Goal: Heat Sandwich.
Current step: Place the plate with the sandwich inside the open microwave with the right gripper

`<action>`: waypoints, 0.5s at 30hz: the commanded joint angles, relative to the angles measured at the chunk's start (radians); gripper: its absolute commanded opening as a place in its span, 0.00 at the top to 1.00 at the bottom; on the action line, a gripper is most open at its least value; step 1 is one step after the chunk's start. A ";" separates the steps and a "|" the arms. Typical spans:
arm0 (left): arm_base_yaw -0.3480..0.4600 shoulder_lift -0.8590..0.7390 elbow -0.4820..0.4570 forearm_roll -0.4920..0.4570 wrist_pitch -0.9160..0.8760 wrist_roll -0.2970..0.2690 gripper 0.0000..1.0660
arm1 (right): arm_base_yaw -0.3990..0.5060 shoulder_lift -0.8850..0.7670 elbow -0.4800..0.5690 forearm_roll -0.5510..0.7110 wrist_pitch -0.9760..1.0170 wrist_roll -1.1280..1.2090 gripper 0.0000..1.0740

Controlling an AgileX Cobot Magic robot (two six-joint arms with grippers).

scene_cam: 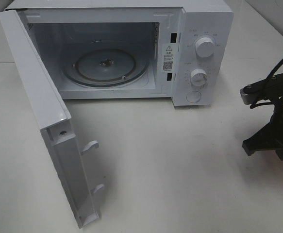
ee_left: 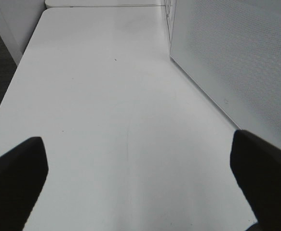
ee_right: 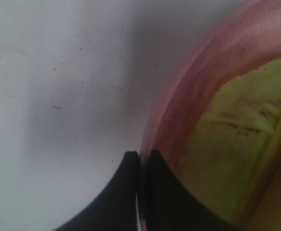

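Sandwich (ee_right: 232, 144) flat on pink plate (ee_right: 198, 67), long axis n/a (cropped) | R tool (ee_right: 141, 159) clamped on plate rim | L tool (ee_left: 138, 144) apart

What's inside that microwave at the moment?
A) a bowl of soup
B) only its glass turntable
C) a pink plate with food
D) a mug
B: through the open door of the microwave, only the bare glass turntable shows; the sandwich lies on the pink plate, whose rim is pinched by the right fingers.
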 commanded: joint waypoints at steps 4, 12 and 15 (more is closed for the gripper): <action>-0.004 -0.029 0.004 0.000 -0.011 -0.004 0.08 | 0.056 -0.050 -0.004 -0.028 0.077 -0.005 1.00; -0.004 -0.029 0.004 0.000 -0.011 -0.004 0.08 | 0.136 -0.118 0.033 -0.026 0.102 -0.008 1.00; -0.004 -0.029 0.004 0.000 -0.011 -0.004 0.08 | 0.185 -0.165 0.068 -0.018 0.107 -0.010 1.00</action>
